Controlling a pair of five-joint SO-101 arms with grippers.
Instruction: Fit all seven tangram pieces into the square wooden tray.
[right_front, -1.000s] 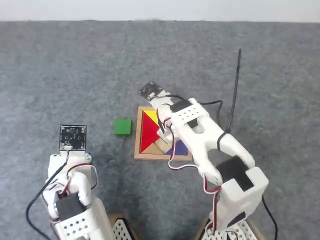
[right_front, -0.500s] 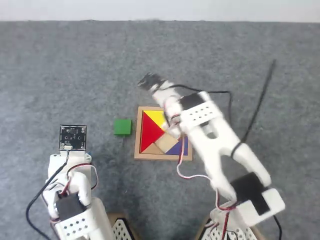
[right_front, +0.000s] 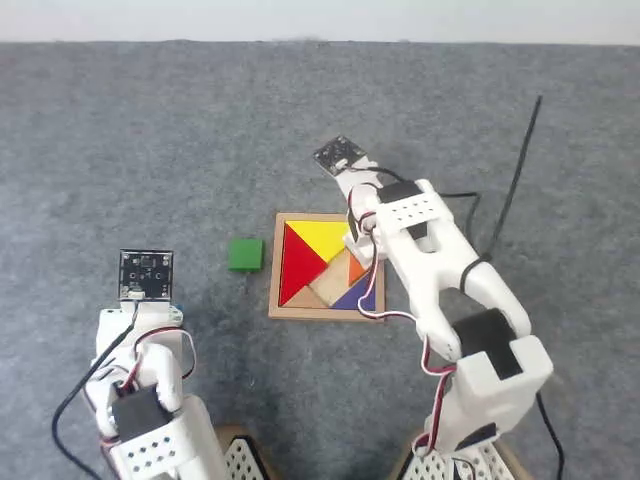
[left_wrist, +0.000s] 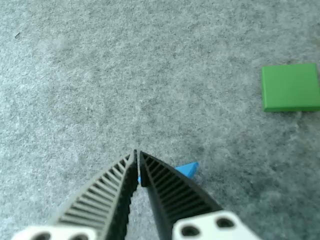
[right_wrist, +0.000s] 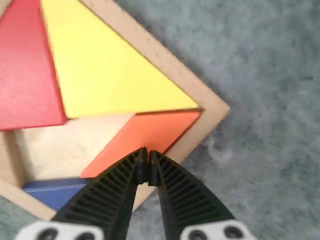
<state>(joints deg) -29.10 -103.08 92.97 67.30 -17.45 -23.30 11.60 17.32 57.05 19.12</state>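
The square wooden tray (right_front: 276, 300) holds a red triangle (right_front: 299, 264), a yellow triangle (right_front: 321, 238), an orange piece (right_front: 356, 268) and a dark blue piece (right_front: 358, 295). Part of its floor (right_wrist: 55, 150) is bare. My right gripper (right_wrist: 145, 156) is shut with nothing in it, just above the orange piece (right_wrist: 150, 131) near the tray's right rim (right_wrist: 212, 111). A green square (right_front: 245, 253) lies on the carpet left of the tray. My left gripper (left_wrist: 137, 156) is shut over bare carpet, and a small light blue piece (left_wrist: 188, 169) peeks out beside one finger. The green square (left_wrist: 290, 93) lies farther ahead.
Grey carpet covers the whole table. The right arm (right_front: 440, 280) stretches over the tray's right side, with a black cable (right_front: 515, 170) beyond it. The left arm (right_front: 140, 380) sits at the near left.
The right arm swung from over the tray's middle towards its right edge, and the orange piece now shows in the tray. The left arm has not moved.
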